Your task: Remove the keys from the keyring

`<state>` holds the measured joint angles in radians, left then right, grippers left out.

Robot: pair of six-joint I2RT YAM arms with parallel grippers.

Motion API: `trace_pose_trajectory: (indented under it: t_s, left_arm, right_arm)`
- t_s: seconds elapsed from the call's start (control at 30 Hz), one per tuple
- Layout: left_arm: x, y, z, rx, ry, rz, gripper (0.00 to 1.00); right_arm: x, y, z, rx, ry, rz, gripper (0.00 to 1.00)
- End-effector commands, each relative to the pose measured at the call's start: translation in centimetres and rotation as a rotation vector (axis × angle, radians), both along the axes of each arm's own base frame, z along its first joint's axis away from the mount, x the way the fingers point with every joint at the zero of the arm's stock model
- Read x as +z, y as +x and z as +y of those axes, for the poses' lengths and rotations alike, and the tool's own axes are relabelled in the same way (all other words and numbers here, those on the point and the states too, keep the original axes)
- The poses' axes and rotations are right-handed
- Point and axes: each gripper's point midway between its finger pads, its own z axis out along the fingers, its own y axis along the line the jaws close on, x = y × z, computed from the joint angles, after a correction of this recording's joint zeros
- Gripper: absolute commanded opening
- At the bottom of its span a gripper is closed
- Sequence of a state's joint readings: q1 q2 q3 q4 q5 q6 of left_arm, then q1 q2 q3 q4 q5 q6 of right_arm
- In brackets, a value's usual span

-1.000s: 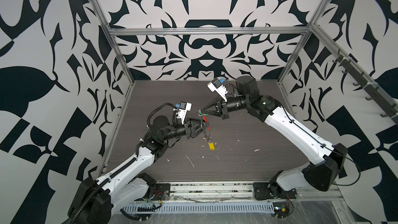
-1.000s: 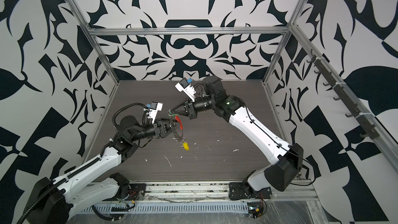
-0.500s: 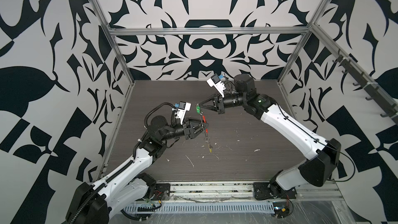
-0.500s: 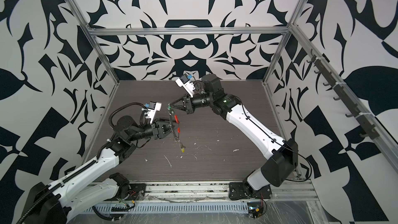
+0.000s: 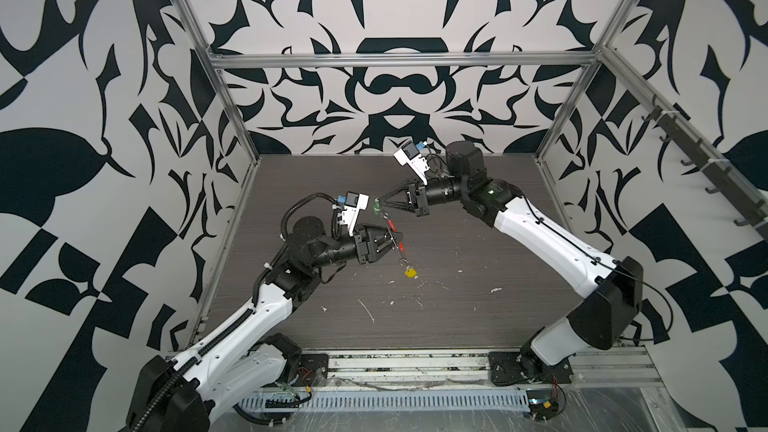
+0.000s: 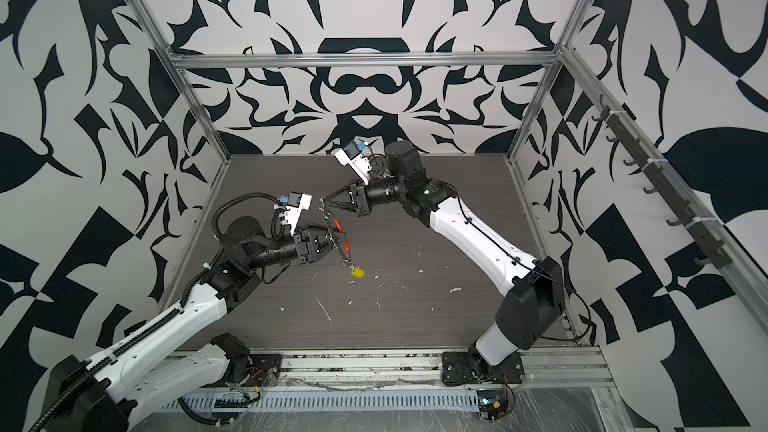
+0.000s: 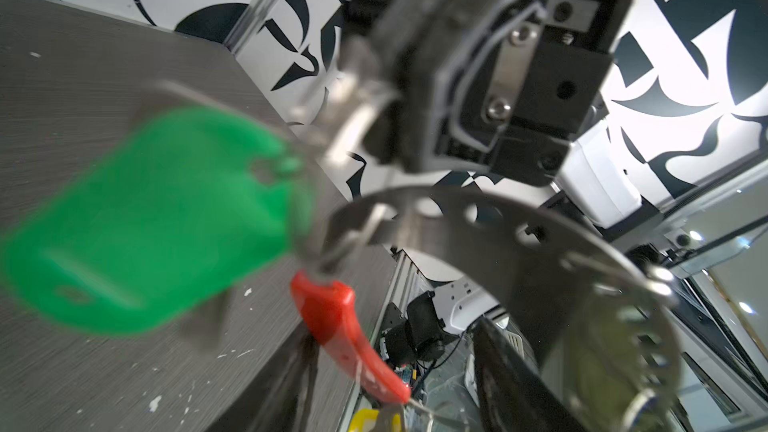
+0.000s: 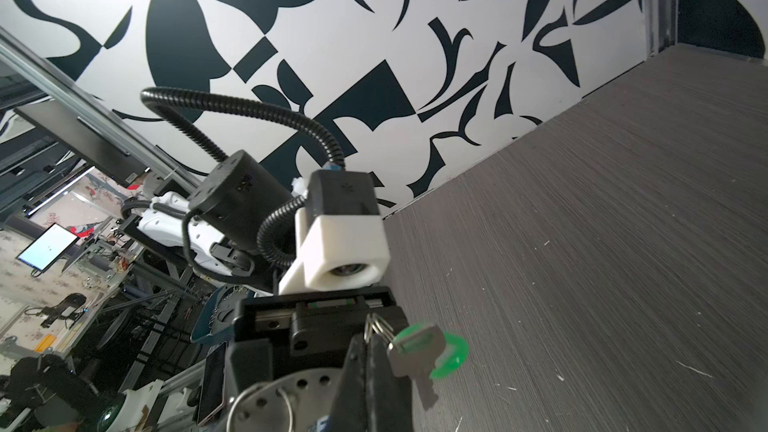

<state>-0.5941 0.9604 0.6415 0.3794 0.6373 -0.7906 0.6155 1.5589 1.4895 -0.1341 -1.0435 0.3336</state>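
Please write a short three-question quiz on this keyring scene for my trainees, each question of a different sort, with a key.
1. True or false: the right pincer stands wide open.
2. Which key hangs lowest from the keyring? A green, B yellow, C blue.
3. Fill in: the sleeve over one arc of the keyring is ____.
Key: 1 false, it is shut. 2 B, the yellow key. 3 red.
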Motion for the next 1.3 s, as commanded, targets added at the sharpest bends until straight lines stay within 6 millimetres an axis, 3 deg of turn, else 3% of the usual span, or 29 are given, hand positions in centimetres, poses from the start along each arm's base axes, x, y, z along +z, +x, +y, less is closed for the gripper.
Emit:
trace_pose_trajectory:
  t_s: [0.0, 0.47, 0.8, 1.27]
  left_arm:
    - [0.2, 0.9, 0.5, 0.067, 0.055, -0.047, 0.62]
    - [-0.4, 2.6, 2.2, 0.223, 0.128, -0.061, 0.75]
    - [1.3, 0.9, 2.9, 0.202, 0.066, -0.059, 0.79]
    - [-1.4, 0.6, 4.4, 0.271, 0.153, 0.02, 0.81]
  right_arm:
    - [3.8, -2.0, -0.8, 0.066, 0.096, -0.101, 0.0]
    - [3.8, -2.6, -1.0, 0.052, 0.08, -0.123, 0.0]
    - [2.6, -1.4, -1.0, -0.018, 0.034, -0.137, 0.0]
    - [1.8, 0.0, -2.2, -0.118, -0.011, -0.155, 0.0]
